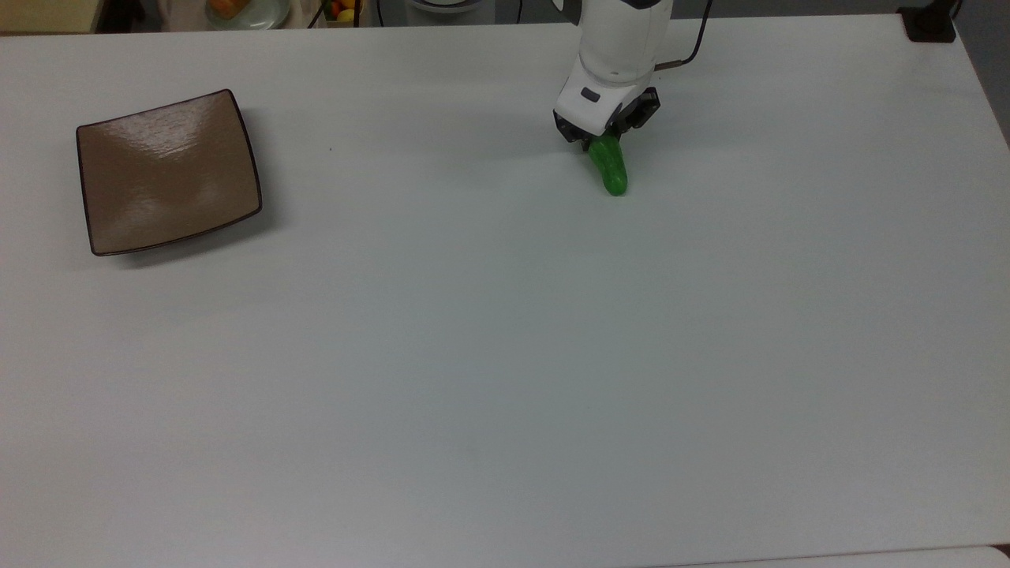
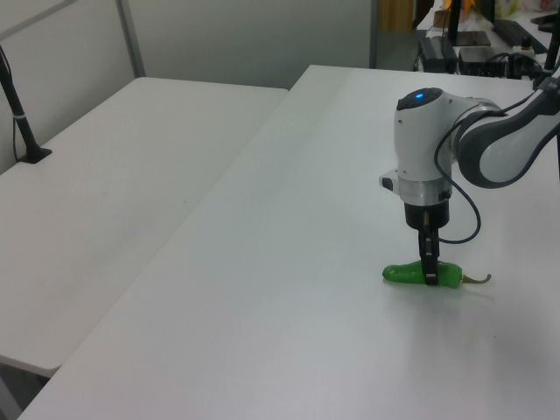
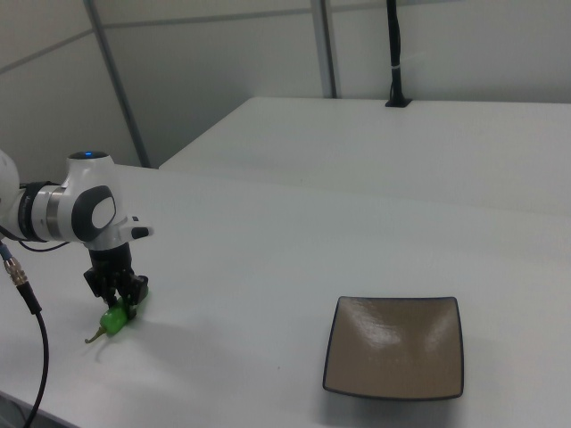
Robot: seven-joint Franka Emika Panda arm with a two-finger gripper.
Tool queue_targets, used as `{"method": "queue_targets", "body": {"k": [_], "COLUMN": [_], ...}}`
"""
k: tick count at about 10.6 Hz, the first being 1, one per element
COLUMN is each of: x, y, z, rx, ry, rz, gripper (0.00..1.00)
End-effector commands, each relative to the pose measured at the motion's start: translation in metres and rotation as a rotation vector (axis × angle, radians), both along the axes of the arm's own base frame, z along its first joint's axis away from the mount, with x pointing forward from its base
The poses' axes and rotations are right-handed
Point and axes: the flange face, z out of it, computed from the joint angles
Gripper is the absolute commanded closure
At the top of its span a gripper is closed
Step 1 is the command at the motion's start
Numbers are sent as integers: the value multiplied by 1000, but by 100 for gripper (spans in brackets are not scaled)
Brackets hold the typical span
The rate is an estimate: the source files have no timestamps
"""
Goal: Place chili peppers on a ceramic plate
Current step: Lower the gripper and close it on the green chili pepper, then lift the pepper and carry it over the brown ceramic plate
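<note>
The green chili pepper lies on the white table, far to the top view's right of the square brown ceramic plate, which holds nothing. My gripper points straight down over the pepper's stem half, its fingers closed against the pepper's sides. In the left view one dark finger crosses the chili pepper, and the thin stem sticks out on the left view's right. In the right view the gripper stands on the pepper at the left, and the plate sits at the lower right.
A black post base stands at the table's far right corner in the top view. Dishes of fruit sit beyond the far edge. A second white table adjoins on the left view's left. The arm's cable hangs by the table edge.
</note>
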Motion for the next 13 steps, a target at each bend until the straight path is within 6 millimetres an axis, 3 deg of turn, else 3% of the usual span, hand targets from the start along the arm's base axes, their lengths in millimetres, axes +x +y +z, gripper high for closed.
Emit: {"method": "queue_targets", "body": {"k": [1,4,8,9,11,13], "x": [-5,5,44,55,76,88], "y": [1,-3,-40,-57,-121,-181], "z": [3,39,138,158,201,221], "rx": [-9,-13,-10,-3,7,21], "ry": [-24,-26,-34,-33,-12,-4], "rz": [-7,-4,-26,-7,41,75], "gripper": [100,100,100,100,100,100]}}
